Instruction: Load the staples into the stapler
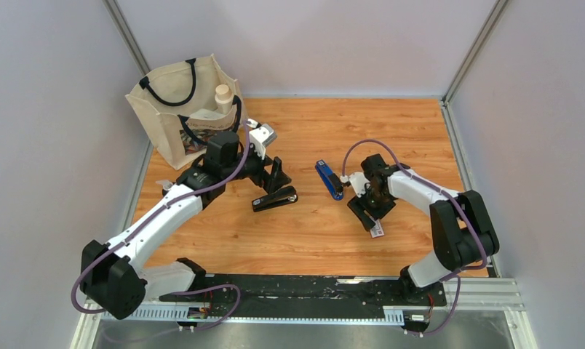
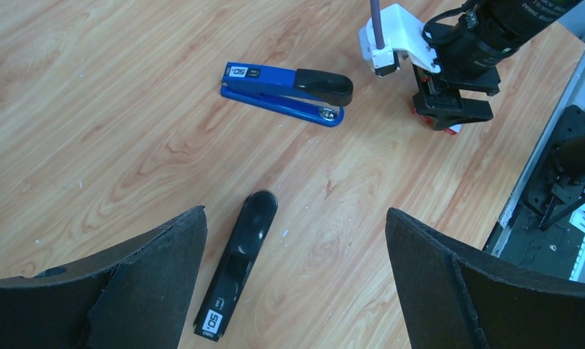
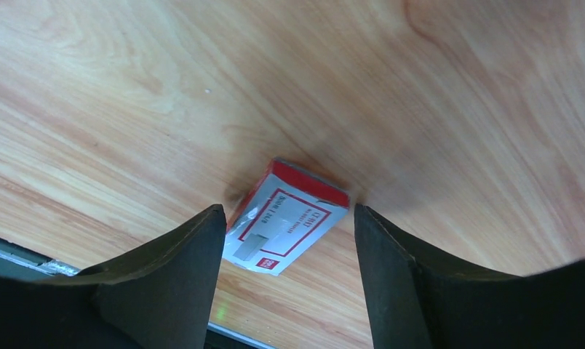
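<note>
The staples (image 3: 289,218), a small white box with red print, lie flat on the wooden table. My right gripper (image 3: 288,207) is lowered over the box with one finger on each side; the jaws stand apart and the box rests on the wood. From above, the staples (image 1: 377,230) peek out below the right gripper (image 1: 373,207). The blue stapler (image 1: 328,179) with its black top strip lies shut just left of that gripper, also visible as the stapler (image 2: 286,87) in the left wrist view. My left gripper (image 2: 295,212) hovers wide open and holds nothing.
An all-black stapler (image 2: 239,265) lies on the table under the left gripper (image 1: 273,173), seen from above as the black stapler (image 1: 275,198). A cream tote bag (image 1: 184,116) holding a white bottle (image 1: 223,98) stands at the back left. Grey walls enclose the table.
</note>
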{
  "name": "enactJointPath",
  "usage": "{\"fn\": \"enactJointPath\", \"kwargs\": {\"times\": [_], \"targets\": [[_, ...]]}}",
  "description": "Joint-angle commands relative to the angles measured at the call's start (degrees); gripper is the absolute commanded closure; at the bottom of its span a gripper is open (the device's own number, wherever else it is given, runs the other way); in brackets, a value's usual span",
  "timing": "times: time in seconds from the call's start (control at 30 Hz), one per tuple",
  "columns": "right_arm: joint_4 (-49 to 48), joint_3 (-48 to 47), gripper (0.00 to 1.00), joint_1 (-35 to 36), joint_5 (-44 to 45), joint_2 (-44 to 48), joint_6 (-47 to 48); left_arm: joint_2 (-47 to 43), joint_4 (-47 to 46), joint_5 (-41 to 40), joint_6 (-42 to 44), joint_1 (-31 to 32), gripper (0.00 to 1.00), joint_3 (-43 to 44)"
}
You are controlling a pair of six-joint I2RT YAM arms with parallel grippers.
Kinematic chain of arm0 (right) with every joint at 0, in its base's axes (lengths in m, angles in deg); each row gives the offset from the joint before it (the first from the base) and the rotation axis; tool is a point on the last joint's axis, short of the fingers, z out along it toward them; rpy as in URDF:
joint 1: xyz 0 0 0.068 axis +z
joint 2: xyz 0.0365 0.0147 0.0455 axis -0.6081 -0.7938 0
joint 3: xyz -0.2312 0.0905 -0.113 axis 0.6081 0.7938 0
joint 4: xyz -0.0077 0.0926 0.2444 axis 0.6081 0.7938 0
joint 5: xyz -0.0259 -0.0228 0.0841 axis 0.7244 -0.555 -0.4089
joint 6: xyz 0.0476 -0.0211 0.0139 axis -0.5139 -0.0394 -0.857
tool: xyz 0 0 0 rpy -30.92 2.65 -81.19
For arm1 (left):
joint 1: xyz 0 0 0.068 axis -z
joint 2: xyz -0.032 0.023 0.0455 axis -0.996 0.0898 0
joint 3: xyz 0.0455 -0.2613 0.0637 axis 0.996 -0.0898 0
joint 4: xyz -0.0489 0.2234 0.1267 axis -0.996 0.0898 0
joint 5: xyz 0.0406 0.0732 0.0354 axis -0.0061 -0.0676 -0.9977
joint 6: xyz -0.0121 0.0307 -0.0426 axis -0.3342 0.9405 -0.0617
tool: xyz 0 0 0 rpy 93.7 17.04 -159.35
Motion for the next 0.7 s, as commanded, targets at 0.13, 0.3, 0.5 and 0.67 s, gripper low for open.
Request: {"fn": "enactJointPath", "kwargs": {"times": [0.13,0.3,0.5,0.67], "targets": [[1.65,-1.46,0.37,6.48,-1.13,-0.02,2.95,-3.67,-2.36,-0.62,0.87,0.35,0.00,-1.32],[1.03,-1.99,0.40,11.22,-0.24,-0.81,3.65,-3.06,-2.53,-0.88,0.96,0.26,0.00,-2.20],[-0.28,-2.43,0.38,14.31,1.77,0.33,5.32,-2.18,-3.41,-0.80,0.43,0.26,0.00,-2.64],[-1.96,0.55,0.34,14.13,2.57,7.17,8.83,-2.00,-4.12,-0.97,0.43,0.26,0.00,-3.52]]}}
